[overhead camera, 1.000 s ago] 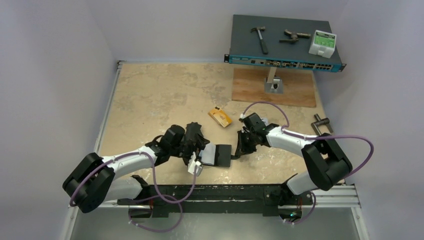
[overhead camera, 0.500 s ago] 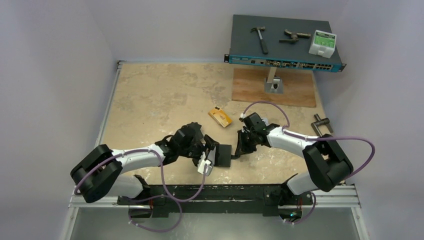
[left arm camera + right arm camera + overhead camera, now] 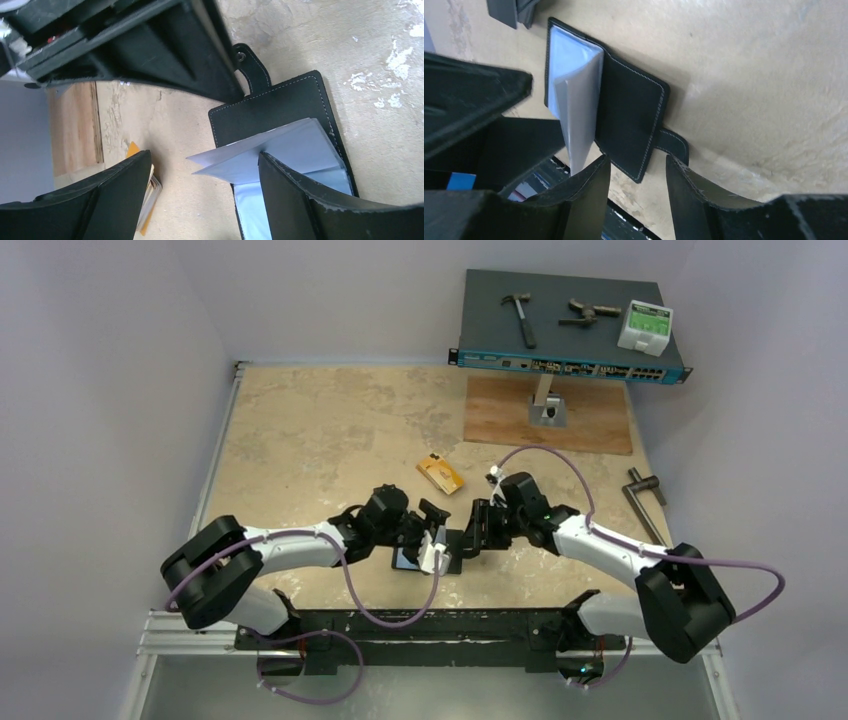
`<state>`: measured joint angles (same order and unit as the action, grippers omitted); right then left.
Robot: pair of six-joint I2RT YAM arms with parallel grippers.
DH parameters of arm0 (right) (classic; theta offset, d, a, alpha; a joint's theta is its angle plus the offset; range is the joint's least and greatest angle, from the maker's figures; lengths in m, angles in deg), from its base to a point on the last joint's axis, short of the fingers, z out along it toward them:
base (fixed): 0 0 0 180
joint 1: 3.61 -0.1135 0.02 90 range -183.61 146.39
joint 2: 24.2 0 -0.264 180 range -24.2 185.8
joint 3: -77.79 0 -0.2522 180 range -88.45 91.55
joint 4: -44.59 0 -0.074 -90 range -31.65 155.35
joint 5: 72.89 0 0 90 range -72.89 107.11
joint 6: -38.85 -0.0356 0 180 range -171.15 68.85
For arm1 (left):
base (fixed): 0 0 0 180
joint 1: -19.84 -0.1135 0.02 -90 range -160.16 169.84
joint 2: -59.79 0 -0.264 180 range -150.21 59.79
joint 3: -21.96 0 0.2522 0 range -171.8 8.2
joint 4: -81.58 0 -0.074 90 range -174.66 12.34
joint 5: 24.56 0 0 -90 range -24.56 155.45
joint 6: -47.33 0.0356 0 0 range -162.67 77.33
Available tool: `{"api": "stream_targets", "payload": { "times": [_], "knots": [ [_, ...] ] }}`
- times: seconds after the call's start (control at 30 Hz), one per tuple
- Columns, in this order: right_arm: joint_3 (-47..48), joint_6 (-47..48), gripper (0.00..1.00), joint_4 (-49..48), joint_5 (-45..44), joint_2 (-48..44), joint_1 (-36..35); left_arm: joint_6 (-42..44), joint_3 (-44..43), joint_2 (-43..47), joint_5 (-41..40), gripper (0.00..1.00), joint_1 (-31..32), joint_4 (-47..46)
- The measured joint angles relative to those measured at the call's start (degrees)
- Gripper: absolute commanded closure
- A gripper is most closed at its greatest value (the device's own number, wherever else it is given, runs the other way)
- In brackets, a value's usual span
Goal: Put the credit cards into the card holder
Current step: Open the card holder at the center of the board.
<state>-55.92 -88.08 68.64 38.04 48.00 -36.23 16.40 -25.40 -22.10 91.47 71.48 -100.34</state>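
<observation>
The card holder (image 3: 447,548) lies open on the table between my two grippers, black cover (image 3: 280,107) down and clear sleeves (image 3: 305,147) fanned upward. Its snap tab (image 3: 672,142) points toward the right arm. My left gripper (image 3: 202,160) is open, with one finger over the sleeves and the other on the table side. My right gripper (image 3: 636,162) is open, and the holder's corner lies between its fingers without touching them. The credit cards (image 3: 440,475) sit in a small orange-topped stack behind the holder, apart from both grippers; their edge (image 3: 150,192) shows beside my left finger.
A network switch (image 3: 570,325) carrying a hammer and small parts stands at the back right. A wooden board (image 3: 590,420) lies in front of it. A metal handle (image 3: 645,490) rests at the right edge. The black rail (image 3: 450,625) runs along the near edge.
My right gripper has gone from shut to open and stayed beside the holder. My left arm has swung right, bringing its open fingers over the holder's sleeves.
</observation>
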Motion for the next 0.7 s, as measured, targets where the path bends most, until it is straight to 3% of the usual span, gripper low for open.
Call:
{"api": "stream_targets", "payload": {
  "times": [0.1,0.3,0.7],
  "knots": [
    [-2.45,-1.57,0.53,0.13,-0.48,-2.47,0.0,-0.98,-0.5,-1.22,-1.38,0.24,0.5,-0.46],
    [-1.49,-3.41,0.49,3.08,-4.74,-8.63,0.28,-2.03,-1.49,-5.16,-5.81,0.45,3.58,0.26],
    [8.9,-3.76,0.47,6.64,-10.91,-10.88,8.7,-2.56,-6.01,-9.75,-11.21,0.5,8.2,6.99]
  ]
}}
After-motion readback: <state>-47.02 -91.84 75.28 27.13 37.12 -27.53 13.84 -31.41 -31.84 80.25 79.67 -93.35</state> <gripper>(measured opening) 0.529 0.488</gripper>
